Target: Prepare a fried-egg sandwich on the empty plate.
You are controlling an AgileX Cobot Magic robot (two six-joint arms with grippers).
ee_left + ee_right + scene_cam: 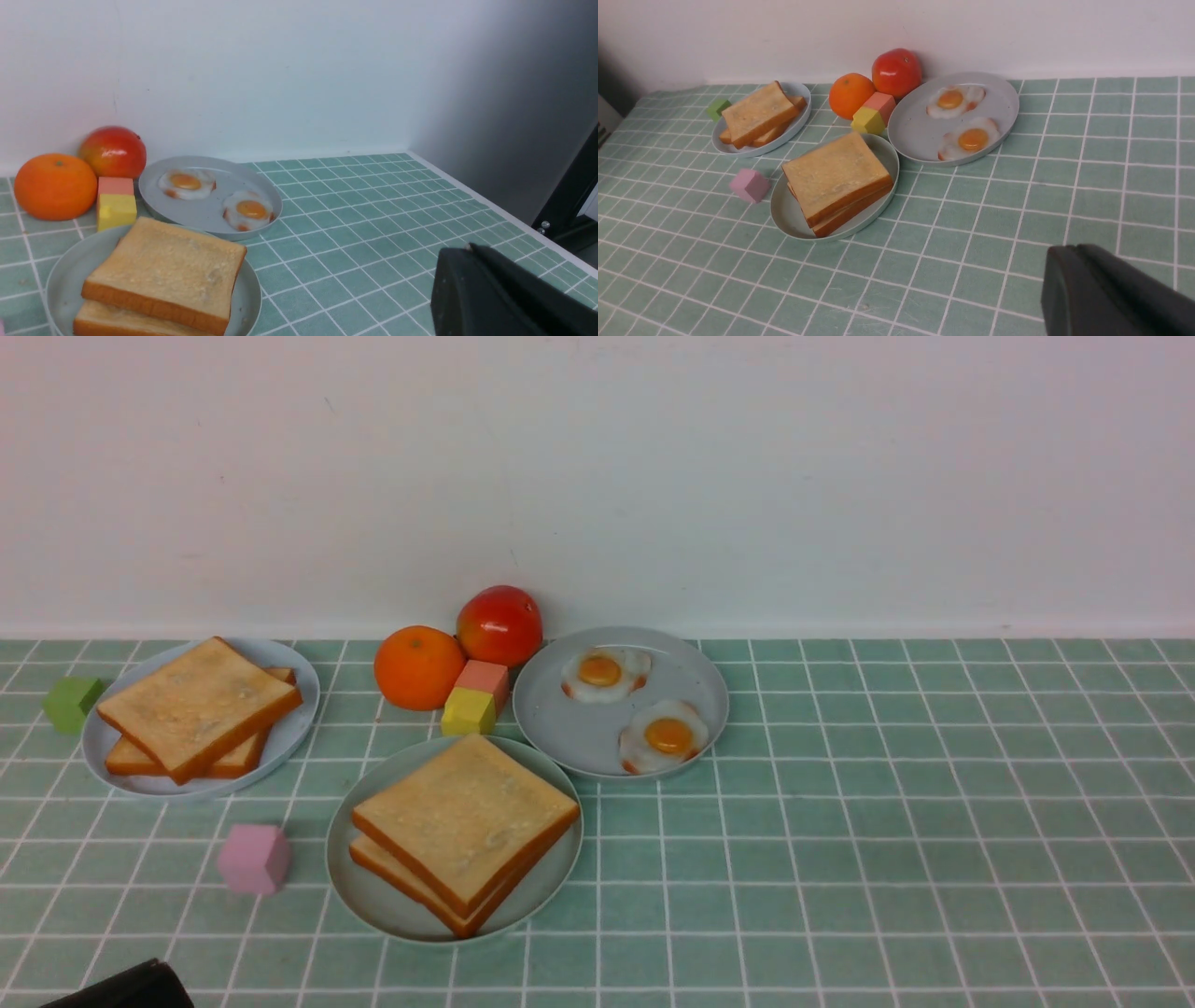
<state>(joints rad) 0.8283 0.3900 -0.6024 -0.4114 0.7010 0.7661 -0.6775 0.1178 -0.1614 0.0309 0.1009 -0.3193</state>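
Observation:
The pale mint-green plate point(373, 896) sits at the front centre and holds two stacked toast slices point(464, 821). No egg shows between them. Two fried eggs point(605, 672) point(665, 735) lie on a grey-blue plate point(560, 709) behind it to the right. The stack also shows in the left wrist view point(163, 270) and the right wrist view point(836, 175). My left gripper point(467, 247) is shut and empty, raised and to the right of the plates. My right gripper point(1073, 247) is shut and empty, nearer than the plates and well apart from them.
A second grey-blue plate point(299, 709) at the left holds two more toast slices point(196, 705). An orange point(419, 666), a red fruit point(499, 623), a salmon block point(483, 679) and a yellow block point(469, 711) crowd behind the mint plate. A pink cube point(254, 859) and a green cube point(73, 704) lie at the left.

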